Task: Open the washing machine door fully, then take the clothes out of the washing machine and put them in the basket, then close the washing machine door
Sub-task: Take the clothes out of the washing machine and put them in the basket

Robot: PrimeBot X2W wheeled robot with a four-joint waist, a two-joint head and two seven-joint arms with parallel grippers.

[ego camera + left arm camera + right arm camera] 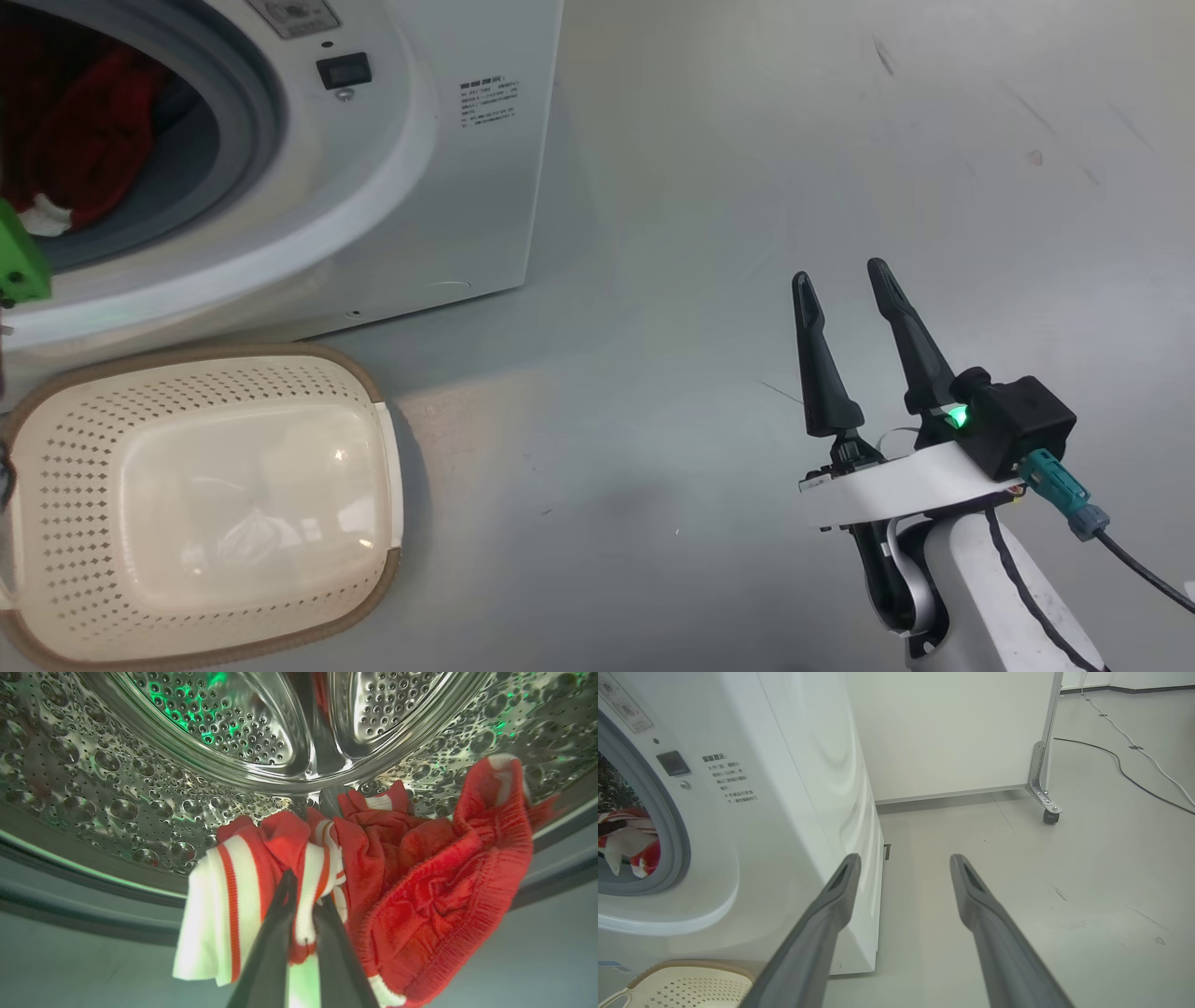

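Left wrist view, lower centre: left gripper (pixel 306 889) pinches clothes (pixel 420 882) by thin striped fold; may slip short of basket (pixel 75 439). Right gripper (pixel 839 271) spread, empty.

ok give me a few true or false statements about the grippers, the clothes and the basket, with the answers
1. The left gripper is shut on the clothes at the mouth of the drum. True.
2. The basket already holds a red garment. False: no clothes lie in it.
3. The right gripper is open and holds nothing. True.
4. The right gripper reaches into the drum too. False: it hangs over the floor, off to the side of the washing machine.
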